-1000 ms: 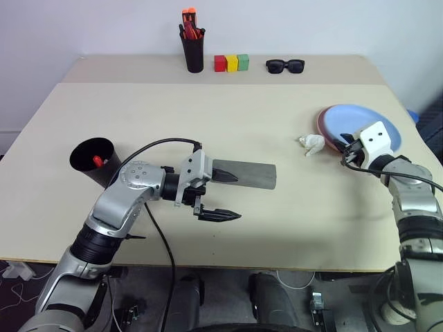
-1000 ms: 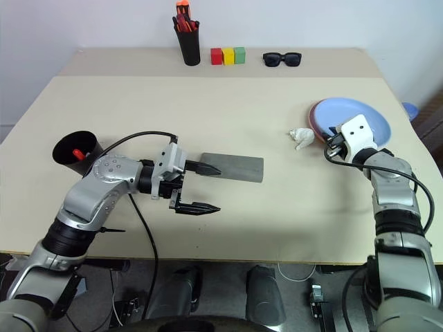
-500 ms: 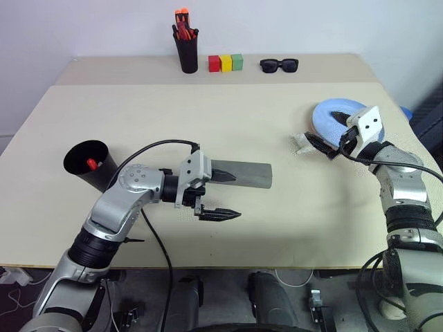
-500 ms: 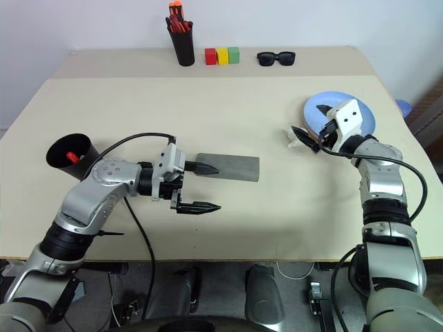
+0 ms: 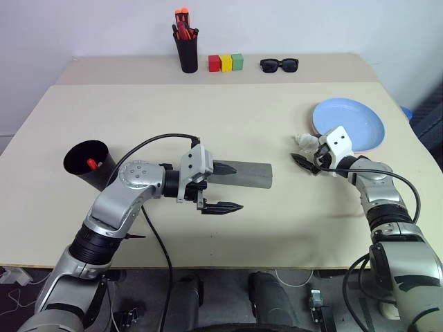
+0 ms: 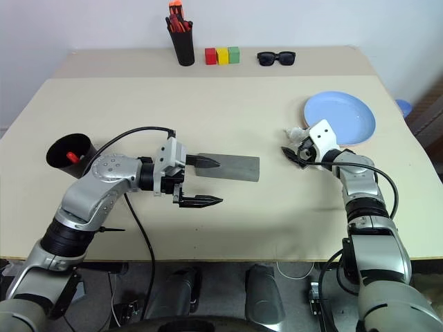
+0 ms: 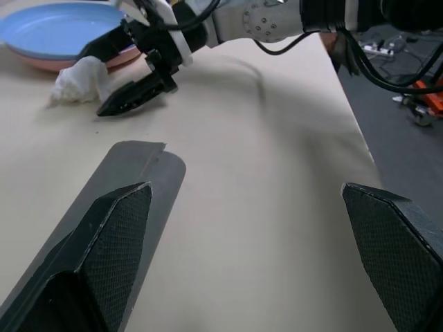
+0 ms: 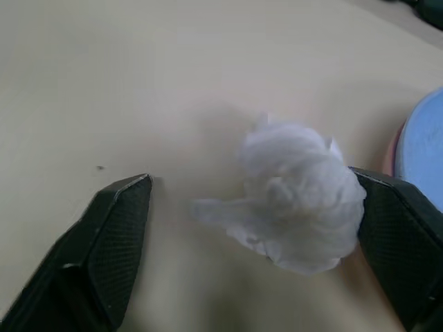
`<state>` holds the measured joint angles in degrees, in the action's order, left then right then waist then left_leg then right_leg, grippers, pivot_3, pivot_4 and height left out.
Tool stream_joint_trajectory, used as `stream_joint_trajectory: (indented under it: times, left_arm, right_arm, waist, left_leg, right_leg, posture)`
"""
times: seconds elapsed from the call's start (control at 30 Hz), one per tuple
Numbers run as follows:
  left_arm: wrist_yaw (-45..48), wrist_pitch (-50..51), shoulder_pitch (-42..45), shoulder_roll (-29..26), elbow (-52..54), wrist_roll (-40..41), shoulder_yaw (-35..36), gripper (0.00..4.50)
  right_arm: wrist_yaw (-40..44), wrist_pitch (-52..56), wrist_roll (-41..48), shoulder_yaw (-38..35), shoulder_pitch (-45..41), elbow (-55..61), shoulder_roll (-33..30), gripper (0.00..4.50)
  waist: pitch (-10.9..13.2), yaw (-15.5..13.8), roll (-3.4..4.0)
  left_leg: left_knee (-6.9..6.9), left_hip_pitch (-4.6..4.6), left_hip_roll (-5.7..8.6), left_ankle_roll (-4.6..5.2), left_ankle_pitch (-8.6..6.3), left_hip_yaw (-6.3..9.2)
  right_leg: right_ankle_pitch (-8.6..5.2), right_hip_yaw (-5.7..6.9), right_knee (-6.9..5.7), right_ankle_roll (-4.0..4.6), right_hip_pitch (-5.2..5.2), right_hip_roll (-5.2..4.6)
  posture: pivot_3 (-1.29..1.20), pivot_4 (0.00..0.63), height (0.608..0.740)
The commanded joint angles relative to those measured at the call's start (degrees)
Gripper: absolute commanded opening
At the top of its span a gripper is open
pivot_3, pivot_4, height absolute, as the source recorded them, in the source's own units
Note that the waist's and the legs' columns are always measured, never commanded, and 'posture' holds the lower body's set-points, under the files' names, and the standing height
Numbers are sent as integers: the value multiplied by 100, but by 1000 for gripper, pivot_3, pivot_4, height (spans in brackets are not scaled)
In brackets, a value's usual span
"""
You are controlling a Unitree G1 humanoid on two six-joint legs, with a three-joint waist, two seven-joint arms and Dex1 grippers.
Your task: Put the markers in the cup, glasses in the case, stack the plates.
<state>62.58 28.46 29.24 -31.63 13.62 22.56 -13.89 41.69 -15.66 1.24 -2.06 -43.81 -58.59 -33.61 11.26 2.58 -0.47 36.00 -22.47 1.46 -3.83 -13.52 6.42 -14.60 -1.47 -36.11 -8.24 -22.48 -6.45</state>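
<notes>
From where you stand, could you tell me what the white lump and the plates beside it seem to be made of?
White lump: probably crumpled tissue paper, matte, with soft, wispy folds. Plates: likely plastic, smooth with a slight sheen; the blue one is stacked on a pink one.

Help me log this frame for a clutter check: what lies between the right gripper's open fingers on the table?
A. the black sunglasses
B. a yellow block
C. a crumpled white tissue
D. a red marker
C: the right wrist view shows a crumpled white tissue on the table between the open fingers of the right gripper, beside the stacked plates.
</notes>
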Motion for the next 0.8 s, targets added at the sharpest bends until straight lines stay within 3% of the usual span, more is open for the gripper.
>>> stream_joint_trajectory:
  times: [0.03,0.2,0.47,0.67,0.8]
  left_arm:
    - [-68,15,-28,-69,219,48,144,4500]
    - [-113,5,-78,-103,250,73,132,4500]
    - [-175,-38,-67,-32,191,62,75,4500]
    - [-220,-57,-48,25,140,34,66,4500]
    - [-230,-65,-45,36,121,24,74,4500]
  right_arm:
    - [-124,-284,-57,-37,-247,-188,42,2620]
    - [-157,-461,-54,-71,-321,-166,27,54]
    - [-972,-759,109,-585,-780,-242,-295,54]
    - [-1653,-744,-186,-573,-1011,-812,-658,54]
    - [-1767,-704,-236,-587,-1045,-1025,-743,1417]
  waist:
    - [0,0,0]
    - [0,3,0]
    - [2,0,3]
    - [2,-9,2]
    - [2,14,2]
  left_leg:
    - [0,0,0,0,0,0]
    - [-1,1,0,0,0,1]
    - [-1,0,0,0,0,1]
    - [-2,0,0,0,0,1]
    - [-3,-1,1,0,0,0]
  right_leg:
    - [0,0,0,0,0,0]
    - [0,0,-1,0,0,0]
    - [0,-1,-1,0,-1,0]
    - [-1,0,2,1,2,0]
    - [0,-2,2,1,0,-1]
  posture:
    - [0,150,740]
    - [0,150,740]
    - [0,150,740]
    - [0,150,740]
    - [0,150,740]
